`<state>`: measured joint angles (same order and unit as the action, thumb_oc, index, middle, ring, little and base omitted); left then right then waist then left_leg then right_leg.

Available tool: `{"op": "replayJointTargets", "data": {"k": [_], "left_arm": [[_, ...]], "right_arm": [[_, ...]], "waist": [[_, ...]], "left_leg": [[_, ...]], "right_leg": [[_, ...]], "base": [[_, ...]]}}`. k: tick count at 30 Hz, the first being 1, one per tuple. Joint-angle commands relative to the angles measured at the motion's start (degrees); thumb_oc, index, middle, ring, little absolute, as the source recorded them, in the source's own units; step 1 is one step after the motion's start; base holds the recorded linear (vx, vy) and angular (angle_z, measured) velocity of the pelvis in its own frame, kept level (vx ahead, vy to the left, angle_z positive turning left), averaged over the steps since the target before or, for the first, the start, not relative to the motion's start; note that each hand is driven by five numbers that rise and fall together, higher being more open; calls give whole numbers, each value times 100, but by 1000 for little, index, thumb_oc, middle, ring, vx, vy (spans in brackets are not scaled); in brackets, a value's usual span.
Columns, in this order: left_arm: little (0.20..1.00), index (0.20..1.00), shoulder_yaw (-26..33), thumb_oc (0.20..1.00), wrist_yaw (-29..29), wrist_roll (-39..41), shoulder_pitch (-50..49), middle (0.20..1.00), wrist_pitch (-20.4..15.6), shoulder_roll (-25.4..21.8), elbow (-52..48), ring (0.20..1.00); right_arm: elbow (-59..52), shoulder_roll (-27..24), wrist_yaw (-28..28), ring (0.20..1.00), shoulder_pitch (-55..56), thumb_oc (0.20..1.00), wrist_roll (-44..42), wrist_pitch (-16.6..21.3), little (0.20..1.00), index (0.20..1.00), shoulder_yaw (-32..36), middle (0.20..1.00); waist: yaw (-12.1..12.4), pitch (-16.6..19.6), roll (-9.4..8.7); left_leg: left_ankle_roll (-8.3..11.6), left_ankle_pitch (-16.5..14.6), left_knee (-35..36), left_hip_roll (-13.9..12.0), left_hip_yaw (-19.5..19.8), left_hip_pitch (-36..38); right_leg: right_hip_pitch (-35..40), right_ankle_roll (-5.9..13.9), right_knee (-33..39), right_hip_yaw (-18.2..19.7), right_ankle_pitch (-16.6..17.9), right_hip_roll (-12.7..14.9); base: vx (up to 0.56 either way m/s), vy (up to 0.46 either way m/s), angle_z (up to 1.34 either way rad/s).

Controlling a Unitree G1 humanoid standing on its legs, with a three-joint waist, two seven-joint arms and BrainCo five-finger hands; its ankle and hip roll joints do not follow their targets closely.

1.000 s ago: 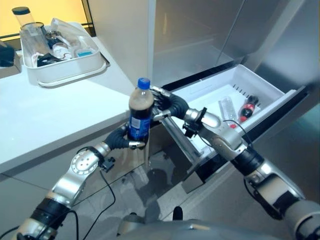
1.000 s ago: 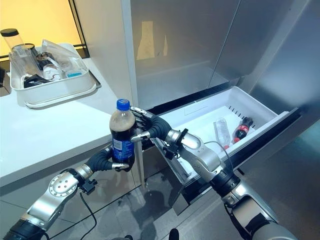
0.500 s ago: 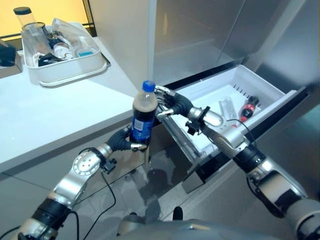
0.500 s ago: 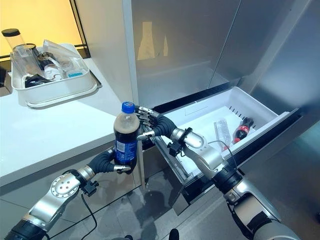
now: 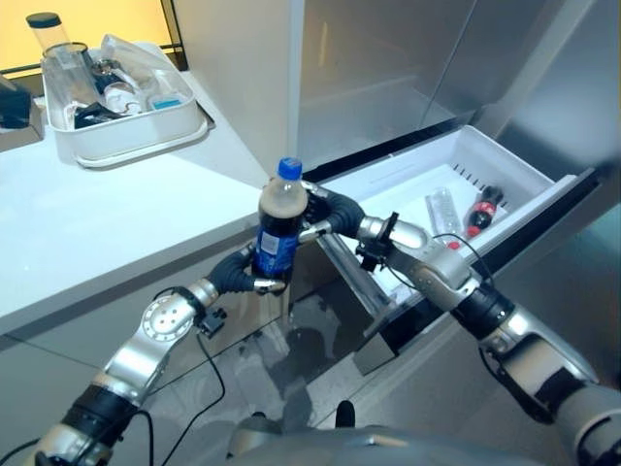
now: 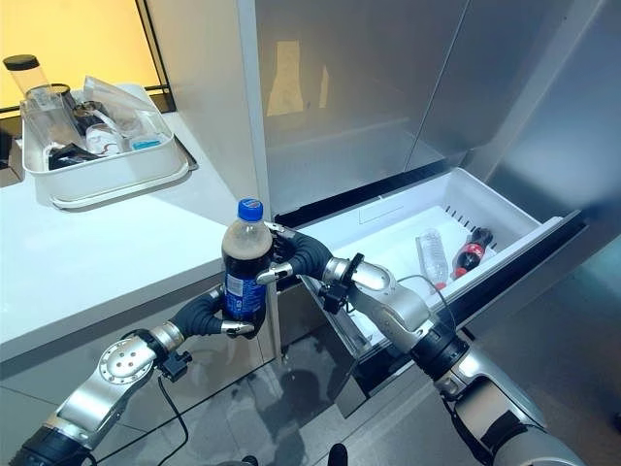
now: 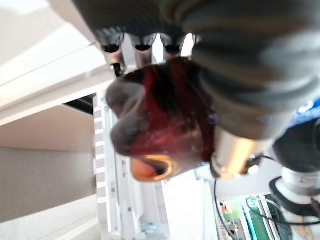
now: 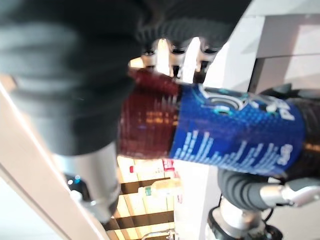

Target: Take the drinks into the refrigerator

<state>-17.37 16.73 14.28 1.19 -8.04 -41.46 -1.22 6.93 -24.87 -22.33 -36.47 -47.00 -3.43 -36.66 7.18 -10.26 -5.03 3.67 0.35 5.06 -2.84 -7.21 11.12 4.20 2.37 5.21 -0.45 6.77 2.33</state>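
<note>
A cola bottle (image 5: 278,238) with a blue cap and blue label stands upright in the air beside the counter's edge. My left hand (image 5: 240,276) is shut round its lower part from below. My right hand (image 5: 333,212) comes in from the right, fingers and thumb spread open round the bottle's upper body. The right wrist view shows that hand (image 8: 65,75) open round the dark bottle (image 8: 235,135) just above the label. The left wrist view shows the bottle's base (image 7: 170,115) in my left hand (image 7: 240,60). To the right, the white refrigerator drawer (image 5: 505,160) stands pulled out.
In the drawer lie a clear bottle (image 5: 441,208) and a small red-capped cola bottle (image 5: 482,207). A white tub (image 5: 126,131) of kitchen items sits on the white counter (image 5: 107,218) at the back left. Steel refrigerator doors (image 5: 388,58) rise behind the drawer.
My right hand, which was spread just beside the bottle, has brought its still open fingers and thumb round the bottle's upper part. The bottle and my left hand have hardly moved.
</note>
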Motion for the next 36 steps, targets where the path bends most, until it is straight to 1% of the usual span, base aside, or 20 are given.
{"op": "replayJointTargets", "data": {"k": [1,7,11,21,25,27,30,31,32,36], "left_arm": [[200,200,-83,200,-186,119,1127,200,-450,158,-361,200],[200,200,-77,200,-229,72,1121,200,-442,187,-343,200],[200,200,-55,200,-277,13,1109,200,-446,262,-335,200],[200,200,-62,200,-345,-15,1117,200,-437,309,-347,200],[200,200,-117,200,-371,8,1135,200,-448,319,-346,200],[200,200,-136,200,-382,39,1138,200,-440,316,-353,200],[200,200,-113,200,-413,106,1092,200,-445,324,-384,200],[200,200,-108,200,-414,119,1089,200,-442,323,-389,200],[200,200,-115,200,-434,116,1099,200,-434,324,-382,200],[200,200,-99,200,-487,50,1138,200,-395,334,-319,200]], "right_arm": [[-352,167,-146,1000,-480,1000,-330,134,1000,1000,-165,1000],[-423,256,-139,1000,-492,1000,-369,120,1000,1000,-228,1000],[-427,411,-151,1000,-538,1000,-346,97,1000,1000,-306,1000],[-33,795,-15,1000,-668,1000,-359,144,1000,1000,-408,1000],[272,1026,50,1000,-817,1000,-215,172,1000,1000,-496,1000],[428,1090,130,1000,-893,1000,-50,254,1000,1000,-496,1000],[491,1116,378,1000,-952,1000,606,530,1000,1000,-381,1000],[532,1132,465,1000,-914,1000,728,566,1000,1000,-326,1000],[638,1188,556,1000,-860,1000,755,563,1000,1000,-275,1000],[600,1181,512,1000,-752,1000,981,485,1000,1000,-270,1000]], "waist": [[94,36,22],[101,29,20],[113,26,27],[164,34,38],[199,47,46],[212,50,44],[220,50,50],[220,49,55],[224,47,54],[211,50,55]], "left_leg": [[-225,-399,-6,171,460,18],[-226,-400,-6,166,468,16],[-223,-405,-6,169,479,23],[-227,-408,-6,174,480,26],[-231,-409,-6,177,483,31],[-232,-409,-6,182,484,33],[-242,-408,-6,193,489,23],[-244,-407,-6,196,486,23],[-247,-405,-6,198,488,19],[-246,-406,-6,193,492,23]], "right_leg": [[158,319,-482,-154,-549,123],[160,317,-479,-154,-547,126],[158,312,-478,-157,-551,123],[179,312,-477,-175,-546,141],[176,312,-486,-179,-545,146],[180,314,-482,-177,-542,149],[187,319,-478,-181,-540,149],[186,322,-482,-182,-537,152],[179,324,-492,-179,-536,152],[168,322,-501,-184,-534,160]], "base": [[0,0,0],[0,0,0],[0,0,0],[0,0,0],[0,0,0],[0,0,0],[0,0,0],[0,0,0],[0,0,0],[0,0,0]]}}
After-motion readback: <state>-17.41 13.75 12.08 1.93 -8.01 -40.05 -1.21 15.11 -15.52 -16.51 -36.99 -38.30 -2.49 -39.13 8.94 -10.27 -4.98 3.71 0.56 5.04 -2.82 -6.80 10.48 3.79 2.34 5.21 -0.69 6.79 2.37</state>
